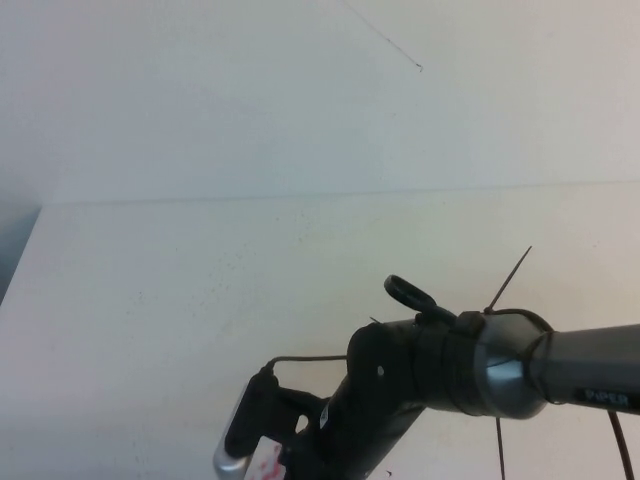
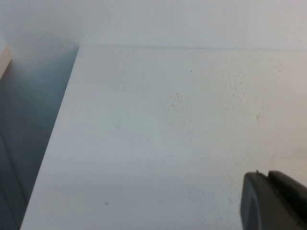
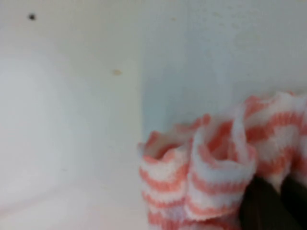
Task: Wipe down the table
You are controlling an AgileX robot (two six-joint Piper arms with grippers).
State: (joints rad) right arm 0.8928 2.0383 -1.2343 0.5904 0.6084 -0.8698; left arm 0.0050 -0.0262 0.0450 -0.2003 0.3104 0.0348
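A white counter (image 1: 180, 300) fills the lower part of the high view, and a pale wall (image 1: 200, 100) is seen behind it in the upper half. The dark right arm (image 1: 480, 370) is extended from the right edge of that frame and bent down toward the lower centre. There a striped pink-and-white cloth (image 1: 266, 463) is glimpsed at the bottom edge, left of centre. In the right wrist view the cloth is bunched in folds at the lower right of the frame, seen against the counter. The right claw (image 3: 277, 203) is closed narrowly upon it, its dark tips set into the cloth's lower right edge. A small dark speck (image 3: 31, 17) is shown at the upper left of that frame, and a tan speck (image 3: 116, 72) lower down, both well apart from the cloth. The left claw (image 2: 268, 203) is seen only as a dark corner at the lower right of the left wrist view, over bare counter; whether it is wide or narrow cannot be told. Faint speckles (image 2: 177, 103) are scattered near the centre of that frame
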